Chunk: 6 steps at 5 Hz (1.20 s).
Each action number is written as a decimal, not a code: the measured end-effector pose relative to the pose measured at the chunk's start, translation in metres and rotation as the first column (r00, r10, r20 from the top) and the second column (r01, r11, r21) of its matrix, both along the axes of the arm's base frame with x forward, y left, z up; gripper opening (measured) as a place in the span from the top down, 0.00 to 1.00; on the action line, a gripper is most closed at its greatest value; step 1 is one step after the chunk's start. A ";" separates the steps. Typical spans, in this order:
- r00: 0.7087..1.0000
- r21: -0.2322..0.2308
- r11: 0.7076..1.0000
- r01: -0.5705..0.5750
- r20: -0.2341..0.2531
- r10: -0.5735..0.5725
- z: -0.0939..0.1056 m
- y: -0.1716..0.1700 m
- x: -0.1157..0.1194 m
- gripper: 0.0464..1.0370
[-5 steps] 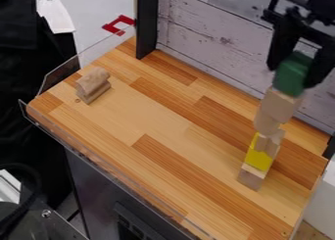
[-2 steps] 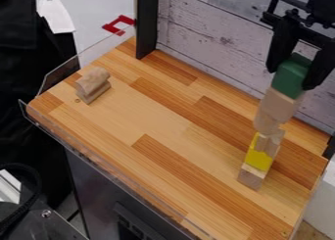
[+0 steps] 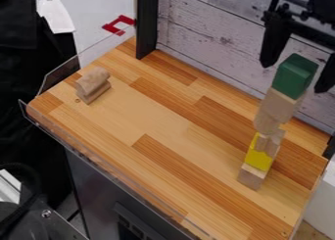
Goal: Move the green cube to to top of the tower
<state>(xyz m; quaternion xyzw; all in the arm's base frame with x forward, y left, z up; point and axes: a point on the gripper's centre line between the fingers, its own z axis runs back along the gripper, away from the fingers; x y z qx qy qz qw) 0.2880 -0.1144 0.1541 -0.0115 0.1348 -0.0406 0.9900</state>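
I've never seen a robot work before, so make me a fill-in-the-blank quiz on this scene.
The cube atop the tower is ____.
One lower block is painted ____.
The gripper is ____, not shut.
The table has a surface made of ____.
Missing words: green; yellow; open; wood.

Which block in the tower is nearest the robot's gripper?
The green cube, at the very top. It sits between the open jaws of the black gripper, while the bare wooden blocks and yellow block are lower.
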 end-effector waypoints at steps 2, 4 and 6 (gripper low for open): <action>0.994 -0.085 0.993 -0.085 0.067 0.091 0.029 0.034 0.000 0.04; 0.982 -0.097 0.984 -0.146 0.103 0.156 0.022 0.096 -0.006 0.04; 0.988 0.093 0.991 -0.094 0.133 0.081 -0.035 0.121 -0.014 0.04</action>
